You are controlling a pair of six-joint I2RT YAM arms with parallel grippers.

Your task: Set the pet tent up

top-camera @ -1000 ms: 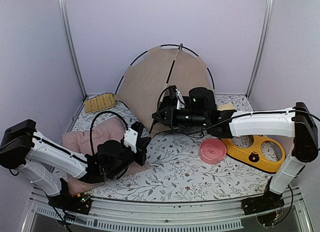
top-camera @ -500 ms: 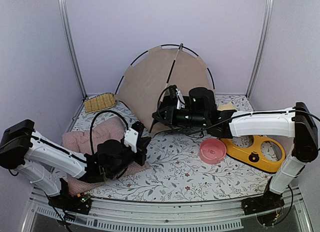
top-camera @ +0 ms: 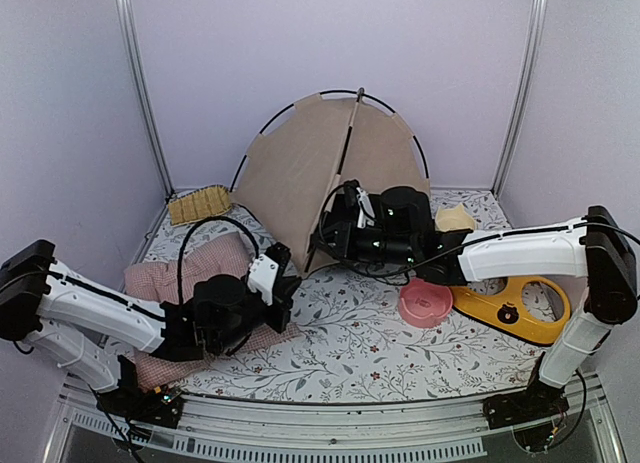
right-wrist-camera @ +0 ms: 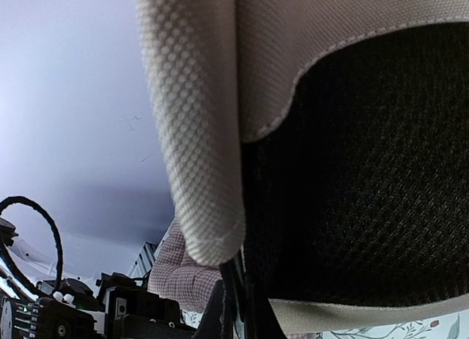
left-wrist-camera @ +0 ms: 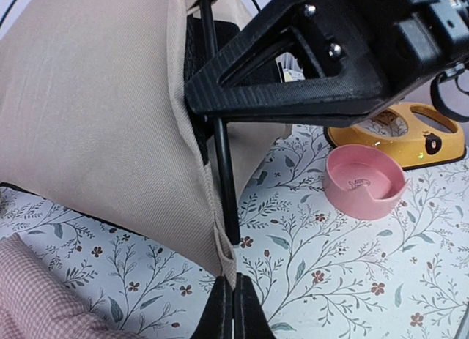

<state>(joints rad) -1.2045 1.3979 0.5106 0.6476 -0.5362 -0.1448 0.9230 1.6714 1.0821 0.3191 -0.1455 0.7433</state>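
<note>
L tool: fingers pressed together, well above the table, nipping the bottom hem corner of the tent, just beside the foot of the front pole. L arm lies across a pink checked cushion at the table's left-front. Further back, by the left wall, sits a small ribbed tan mat.

Tent: beige-tan fabric, dome-shaped, standing at back ctr of the table close to the rear wall. One thin black pole arcs over the top, left side to right side. The front pole runs straight down the seam from apex to base, tilted so its foot sits left of the apex. Two fabric faces meet at that seam: left one broad + smooth, right one narrower. R wrist view shows a black mesh panel w/ beige binding, very close up. Long axis approx vertical, apex up; base spreads left-right; seam faces the arms.

R tool: fingers shut tight, reaching in from the right. Its tip is at the front pole, higher up than the L tool, pinching pole or hem edge, can't tell which. Right of it on the table are a pink bowl, then a flat yellow piece w/ holes.
</note>
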